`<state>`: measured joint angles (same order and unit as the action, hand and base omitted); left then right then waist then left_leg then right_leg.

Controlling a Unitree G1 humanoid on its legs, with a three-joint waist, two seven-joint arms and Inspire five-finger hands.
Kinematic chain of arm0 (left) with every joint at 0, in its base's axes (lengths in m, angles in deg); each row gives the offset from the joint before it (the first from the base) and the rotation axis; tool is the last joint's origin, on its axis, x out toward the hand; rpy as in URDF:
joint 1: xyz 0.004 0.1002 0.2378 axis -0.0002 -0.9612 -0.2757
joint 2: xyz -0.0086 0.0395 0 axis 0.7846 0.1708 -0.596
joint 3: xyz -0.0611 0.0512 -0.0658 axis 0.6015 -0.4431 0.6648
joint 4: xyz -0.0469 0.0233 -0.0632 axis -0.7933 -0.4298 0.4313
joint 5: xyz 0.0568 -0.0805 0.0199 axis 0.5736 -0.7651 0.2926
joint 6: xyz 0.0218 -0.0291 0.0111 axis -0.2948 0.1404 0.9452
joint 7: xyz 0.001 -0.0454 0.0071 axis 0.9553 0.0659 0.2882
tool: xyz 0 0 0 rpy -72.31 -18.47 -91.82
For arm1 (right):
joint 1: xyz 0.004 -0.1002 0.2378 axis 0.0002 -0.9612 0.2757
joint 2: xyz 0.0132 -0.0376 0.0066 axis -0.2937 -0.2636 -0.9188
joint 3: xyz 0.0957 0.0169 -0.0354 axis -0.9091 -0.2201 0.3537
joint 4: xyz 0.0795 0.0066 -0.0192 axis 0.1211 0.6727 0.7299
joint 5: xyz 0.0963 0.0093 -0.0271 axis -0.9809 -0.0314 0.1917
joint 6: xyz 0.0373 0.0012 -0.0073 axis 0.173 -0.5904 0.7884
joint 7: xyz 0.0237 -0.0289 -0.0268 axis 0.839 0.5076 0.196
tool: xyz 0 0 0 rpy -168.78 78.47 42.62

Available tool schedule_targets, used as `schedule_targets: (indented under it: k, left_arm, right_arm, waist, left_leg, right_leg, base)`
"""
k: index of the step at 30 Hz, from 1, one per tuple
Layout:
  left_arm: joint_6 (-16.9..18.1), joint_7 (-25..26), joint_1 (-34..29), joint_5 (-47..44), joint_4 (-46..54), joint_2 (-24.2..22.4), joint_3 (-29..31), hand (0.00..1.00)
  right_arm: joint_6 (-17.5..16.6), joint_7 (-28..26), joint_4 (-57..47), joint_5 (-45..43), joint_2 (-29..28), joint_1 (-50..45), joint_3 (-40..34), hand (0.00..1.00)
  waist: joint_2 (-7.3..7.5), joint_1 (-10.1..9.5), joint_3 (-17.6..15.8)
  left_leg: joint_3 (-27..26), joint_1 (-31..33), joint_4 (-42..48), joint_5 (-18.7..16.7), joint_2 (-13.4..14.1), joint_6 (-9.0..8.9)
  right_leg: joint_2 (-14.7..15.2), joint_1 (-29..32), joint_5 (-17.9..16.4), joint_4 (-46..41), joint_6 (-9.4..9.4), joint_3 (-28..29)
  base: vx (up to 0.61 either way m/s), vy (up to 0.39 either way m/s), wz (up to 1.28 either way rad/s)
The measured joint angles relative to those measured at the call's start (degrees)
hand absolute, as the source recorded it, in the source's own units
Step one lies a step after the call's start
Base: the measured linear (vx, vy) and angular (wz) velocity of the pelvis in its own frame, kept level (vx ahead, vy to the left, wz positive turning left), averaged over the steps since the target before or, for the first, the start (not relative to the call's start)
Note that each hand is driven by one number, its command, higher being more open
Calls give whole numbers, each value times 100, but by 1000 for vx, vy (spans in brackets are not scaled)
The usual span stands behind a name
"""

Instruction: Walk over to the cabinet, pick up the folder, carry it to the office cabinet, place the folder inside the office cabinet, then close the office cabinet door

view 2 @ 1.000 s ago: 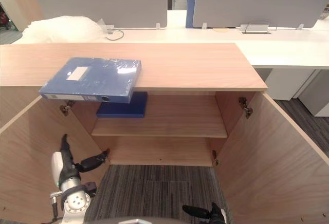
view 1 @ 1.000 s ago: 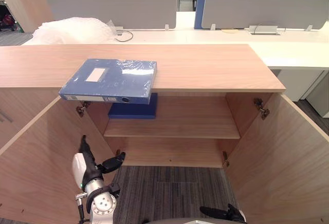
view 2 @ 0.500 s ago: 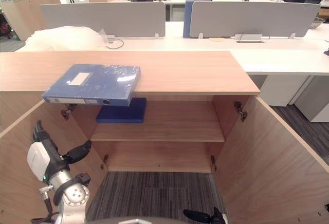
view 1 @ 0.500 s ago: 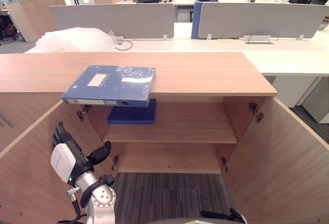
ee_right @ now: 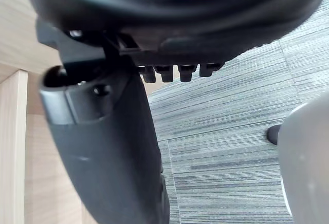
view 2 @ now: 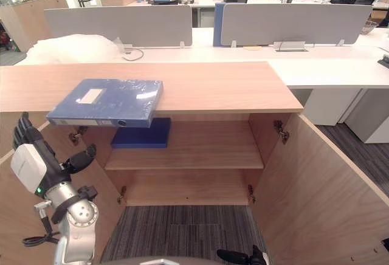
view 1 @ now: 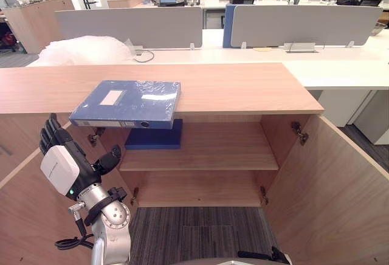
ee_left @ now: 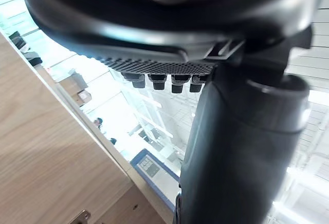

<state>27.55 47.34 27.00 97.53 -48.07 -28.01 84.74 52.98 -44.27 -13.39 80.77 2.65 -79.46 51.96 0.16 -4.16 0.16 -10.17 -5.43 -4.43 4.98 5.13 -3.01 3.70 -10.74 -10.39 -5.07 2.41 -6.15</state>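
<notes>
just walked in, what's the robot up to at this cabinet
The robot stands at an open cabinet with both doors swung wide. The blue folder lies on the cabinet's top, jutting over the front edge, untouched. The left hand hovers below and left of it, open and empty. The right hand hangs low, holding nothing. A darker blue item sits on the shelf inside.

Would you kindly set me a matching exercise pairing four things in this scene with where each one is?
1 blue folder
2 dark blue box
3 left robot hand
4 white plastic heap

a on the upper shelf
b on the white desk
c on the cabinet top, overhanging its front edge
d raised beside the open left door

Pairs: 1-c, 2-a, 3-d, 4-b
</notes>
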Motion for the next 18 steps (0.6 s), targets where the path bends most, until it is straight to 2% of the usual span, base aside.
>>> schedule_targets:
  k: [8, 14, 18]
  left_arm:
    - [28, -138, 383, 161, -303, 703, 4, 100]
    - [52, -270, 418, 155, -766, 840, 3, 100]
    - [61, -409, 589, 153, -1053, 1132, -12, 100]
  right_arm:
    - [3, -80, 40, 7, 117, 20, -1, 100]
    - [18, -96, 38, 22, 137, 30, -7, 100]
    - [22, -96, 38, 35, 132, 55, -34, 100]
  waist:
    - [-89, -6, 36]
    - [-123, -2, 27]
    - [-117, 0, -23]
  left_leg:
    - [0, -50, -54, 12, -6, 0]
    - [0, -56, -79, 12, -6, -1]
    - [0, -85, -81, 12, -5, -2]
  right_leg:
    - [-7, -3, 4, -20, -15, 14]
    - [-8, -6, -12, -11, -40, 13]
    - [-11, -37, -16, 4, -47, 13]
  base:
    - [0, 0, 0]
    - [0, 0, 0]
    - [0, 0, 0]
